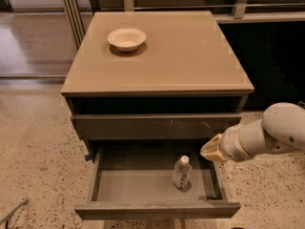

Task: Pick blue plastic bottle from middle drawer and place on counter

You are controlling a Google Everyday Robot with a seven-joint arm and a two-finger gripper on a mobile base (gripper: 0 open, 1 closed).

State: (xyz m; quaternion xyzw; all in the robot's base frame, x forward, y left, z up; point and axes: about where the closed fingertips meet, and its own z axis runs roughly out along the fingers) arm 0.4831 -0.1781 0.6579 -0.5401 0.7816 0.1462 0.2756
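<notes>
Hovering just above the right wall of the open drawer [143,184], the gripper [212,150] points toward 9 o'clock; whether it is open or closed I cannot tell, and the bottle is not in it. The bottle [182,172] stands upright on the drawer bottom, cap up, at about 8 o'clock from the gripper, near but apart. The arm [267,136] comes in low from 3 o'clock, probably because the bottle sits in the right half of the drawer and that side gives the shortest reach. The fingertips are already past the drawer's right wall, so the reach has to go left and down. At 12 o'clock from the bottle a scratched drawer front [143,126] sits above the back of the open drawer and may crowd a lift. Beyond it the counter [190,56] carries a bowl [127,38] toward 11 o'clock, with bare room on its right half. Speckled floor [38,147] lies around the cabinet
</notes>
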